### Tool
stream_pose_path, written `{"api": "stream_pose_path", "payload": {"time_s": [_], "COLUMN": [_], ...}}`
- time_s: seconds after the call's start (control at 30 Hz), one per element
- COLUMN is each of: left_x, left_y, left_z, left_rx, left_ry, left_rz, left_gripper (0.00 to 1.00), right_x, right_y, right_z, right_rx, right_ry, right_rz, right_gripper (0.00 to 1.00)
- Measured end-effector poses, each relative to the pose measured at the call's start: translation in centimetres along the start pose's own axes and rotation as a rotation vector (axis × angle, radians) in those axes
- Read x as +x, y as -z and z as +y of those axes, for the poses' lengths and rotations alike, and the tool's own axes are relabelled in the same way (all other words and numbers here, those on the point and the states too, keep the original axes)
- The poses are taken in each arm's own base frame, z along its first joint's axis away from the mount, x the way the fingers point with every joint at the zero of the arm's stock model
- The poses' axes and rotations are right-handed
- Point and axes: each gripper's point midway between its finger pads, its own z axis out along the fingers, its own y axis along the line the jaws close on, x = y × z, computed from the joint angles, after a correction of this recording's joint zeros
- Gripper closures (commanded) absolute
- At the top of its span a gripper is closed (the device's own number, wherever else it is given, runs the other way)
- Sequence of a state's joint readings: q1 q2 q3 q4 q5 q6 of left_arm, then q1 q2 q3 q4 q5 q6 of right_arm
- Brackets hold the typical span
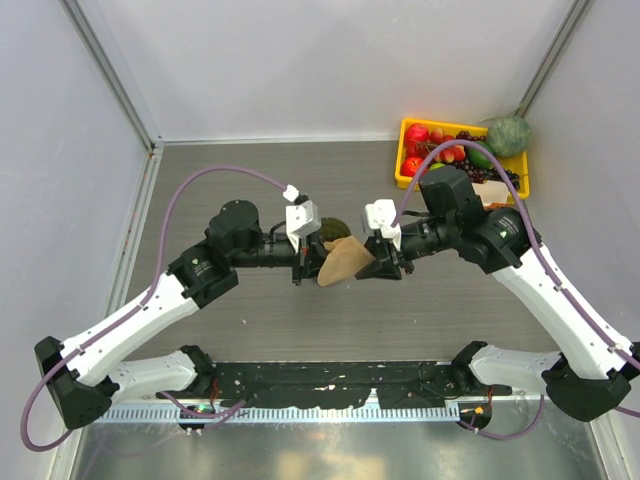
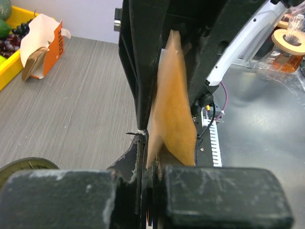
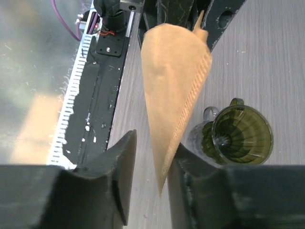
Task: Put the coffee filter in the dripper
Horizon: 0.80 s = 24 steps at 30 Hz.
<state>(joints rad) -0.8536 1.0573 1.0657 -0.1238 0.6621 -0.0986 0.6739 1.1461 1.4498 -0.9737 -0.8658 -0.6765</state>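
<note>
Our left claw [image 2: 151, 151] is pressed closed on the edge of the coffee filter [image 3: 174, 81], so the paper stands flat above the bench [image 3: 271, 43]. Our right claw [image 3: 152, 143] is half open around its tip, not clamping, opening to let go of it. Just beyond its right finger stands the dripper [image 3: 242, 135], mouth up.

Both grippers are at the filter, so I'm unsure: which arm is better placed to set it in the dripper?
Probably left: the left gripper is shut on the coffee filter, while the right gripper stands open around its tip. The dripper sits close by.
</note>
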Motion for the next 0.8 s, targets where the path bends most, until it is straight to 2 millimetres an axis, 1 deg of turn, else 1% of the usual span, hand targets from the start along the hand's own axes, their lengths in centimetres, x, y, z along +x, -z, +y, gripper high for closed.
{"api": "stream_pose_path", "payload": {"time_s": [0.03, 0.07, 0.1, 0.13, 0.17, 0.2, 0.33, 0.43, 0.5, 0.57, 0.63, 0.67, 0.7, 0.8], "left_x": [0.1, 0.2, 0.2, 0.2, 0.2, 0.1, -0.3, -0.6, -0.7, -0.7, -0.6, -0.5, -0.5, -0.4], "left_y": [0.0, 0.0, 0.0, 0.0, 0.1, 0.2, 0.6, 0.7, 0.6, 0.6, 0.4, 0.3, 0.3, 0.2], "left_z": [0.1, 0.2, 0.3, 0.5, 0.7, 0.9, 1.9, 2.2, 2.1, 2.0, 2.1, 2.1, 2.1, 2.1], "left_rx": [-0.008, -0.013, -0.019, -0.03, -0.04, -0.051, -0.102, -0.122, -0.125, -0.126, -0.126, -0.127, -0.128, -0.13], "left_ry": [0.008, 0.015, 0.029, 0.039, 0.058, 0.075, 0.154, 0.214, 0.259, 0.291, 0.319, 0.335, 0.344, 0.371], "left_rz": [0.002, 0.003, 0.003, 0.002, 0.0, -0.003, -0.023, -0.039, -0.043, -0.045, -0.045, -0.043, -0.042, -0.04], "left_gripper": [1.0, 1.0, 1.0, 1.0, 1.0, 1.0, 1.0, 1.0, 1.0, 1.0, 1.0, 1.0, 1.0, 1.0], "right_x": [0.0, 0.0, 0.1, 0.2, 0.3, 0.5, 1.5, 2.0, 1.8, 1.6, 1.6, 1.6, 1.7, 2.3], "right_y": [0.0, 0.0, 0.1, 0.1, 0.3, 0.4, 1.8, 2.9, 3.2, 3.2, 2.8, 2.5, 2.2, 1.3], "right_z": [0.0, 0.0, -0.1, -0.2, -0.4, -0.6, -1.6, -2.5, -3.1, -3.5, -3.7, -3.8, -3.8, -4.0], "right_rx": [0.0, 0.002, 0.007, 0.016, 0.031, 0.047, 0.168, 0.28, 0.336, 0.375, 0.398, 0.407, 0.412, 0.421], "right_ry": [0.0, 0.001, 0.004, 0.01, 0.026, 0.035, 0.116, 0.178, 0.223, 0.28, 0.337, 0.369, 0.393, 0.459], "right_rz": [0.0, 0.002, 0.005, 0.012, 0.021, 0.031, 0.081, 0.098, 0.101, 0.105, 0.113, 0.117, 0.122, 0.148], "right_gripper": [0.37, 0.33, 0.21, 0.03, 0.01, 0.05, 0.05, 0.05, 0.04, 0.04, 0.0, 0.0, 0.04, 0.12]}}
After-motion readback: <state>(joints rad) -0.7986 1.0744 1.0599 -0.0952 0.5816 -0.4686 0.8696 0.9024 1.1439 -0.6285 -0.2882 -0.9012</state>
